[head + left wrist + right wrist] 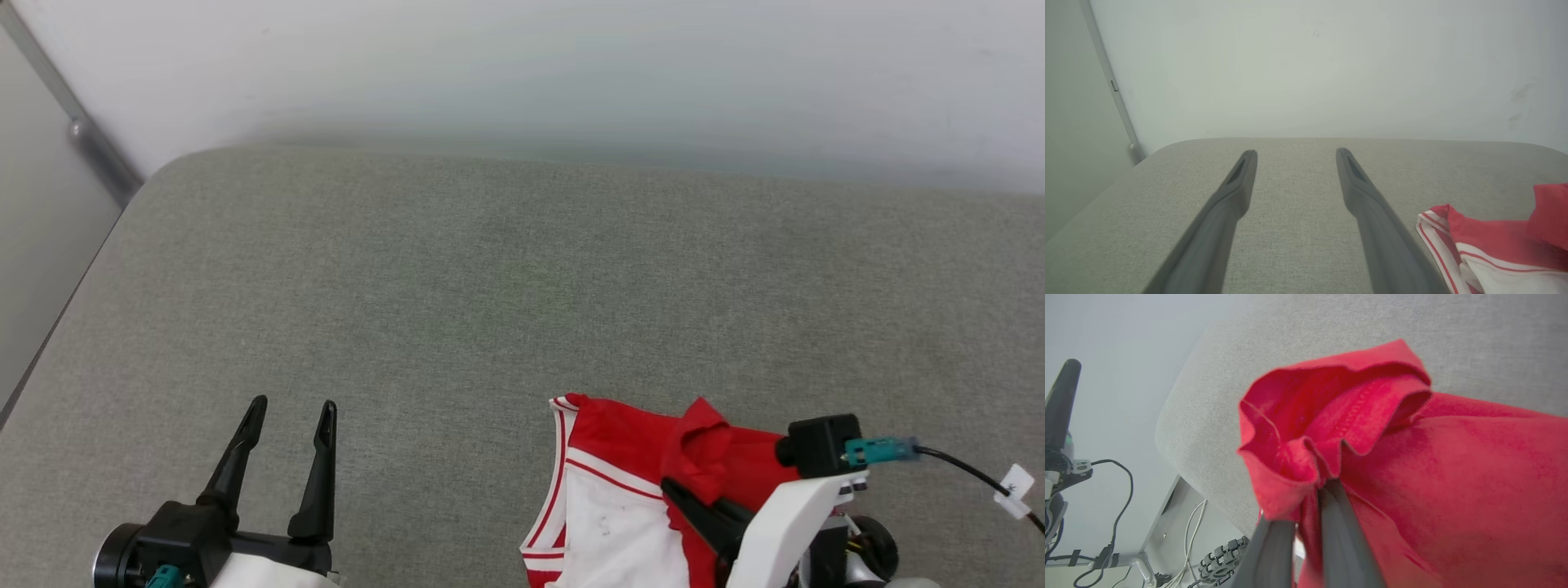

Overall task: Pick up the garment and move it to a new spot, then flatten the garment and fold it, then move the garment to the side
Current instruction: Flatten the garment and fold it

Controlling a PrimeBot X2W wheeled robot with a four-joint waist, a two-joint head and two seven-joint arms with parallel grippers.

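The grey fabric-covered bench (490,286) offers open passage over its left, middle and far parts, up to the pale wall (571,65). A bunched red jersey garment with white striped trim (620,437) occupies the near right.

A grey fabric pad (490,286) is lying up against a white wall (571,65), and a metal strip (90,139) is running down beside the pad's left corner.
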